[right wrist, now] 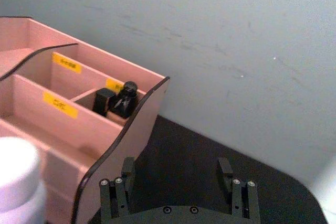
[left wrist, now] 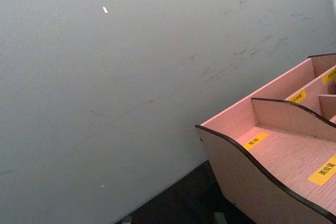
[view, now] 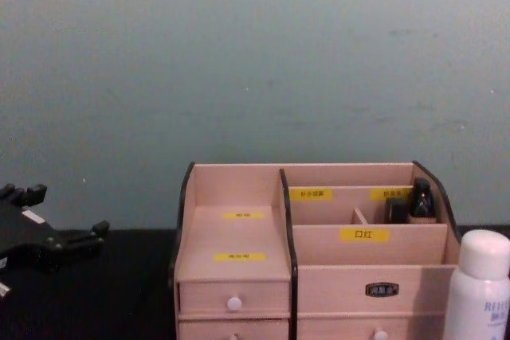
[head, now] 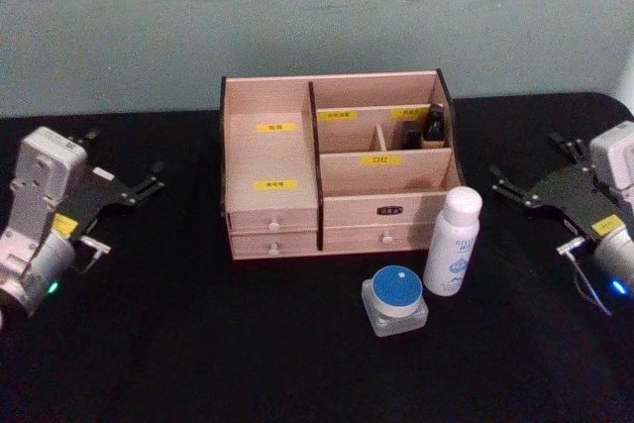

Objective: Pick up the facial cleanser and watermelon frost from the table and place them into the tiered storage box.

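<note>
I am finding both sets of fingers spread wide and holding nothing: the left gripper [head: 124, 156] at the frame's left edge, the right gripper [head: 523, 163] at its right edge. The white bottle [head: 454, 242] is standing upright on the counter [head: 198, 344], lower centre-right, just before the storage box [head: 337, 79]. The blue-lidded jar [head: 395, 302] is sitting just beside it, lower left. I am judging the right arm nearer both.

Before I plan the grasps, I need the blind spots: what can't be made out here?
Facial cleanser: chest view, lower body cut off by the bottom edge.
Small dark bottle: head view, base hidden behind a divider of the tiered storage box.
Yellow labels: head view, lettering too small.
</note>
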